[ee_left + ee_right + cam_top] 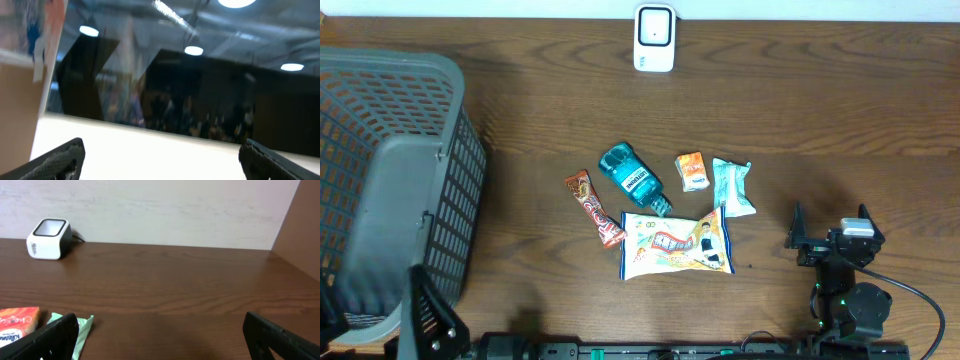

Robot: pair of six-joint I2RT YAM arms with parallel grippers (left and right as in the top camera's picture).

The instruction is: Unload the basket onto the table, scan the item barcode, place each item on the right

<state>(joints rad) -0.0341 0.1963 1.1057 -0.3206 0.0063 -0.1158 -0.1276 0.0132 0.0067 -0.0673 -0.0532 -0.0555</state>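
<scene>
Groceries lie in a loose cluster mid-table, all resting on the wood: a candy bar (594, 208), a teal bottle (632, 178), a small orange packet (692, 172), a tissue pack (732, 187) and a snack bag (676, 245) nearest the robot. The white scanner (654, 38) stands at the far edge, well apart from them. A grey basket (390, 180) sits on the left. The right gripper (831, 232) hovers just right of the cluster, fingers spread wide, empty. The left gripper (161, 150), tilted up toward ceiling lights, is spread wide too.

Grey plastic mesh basket (460, 190) stands at the left end of the desk (800, 110), upright, partly cut off by the frame. Desk surface: dark brown wood grain. Pale wall (160, 210) behind its far edge.
</scene>
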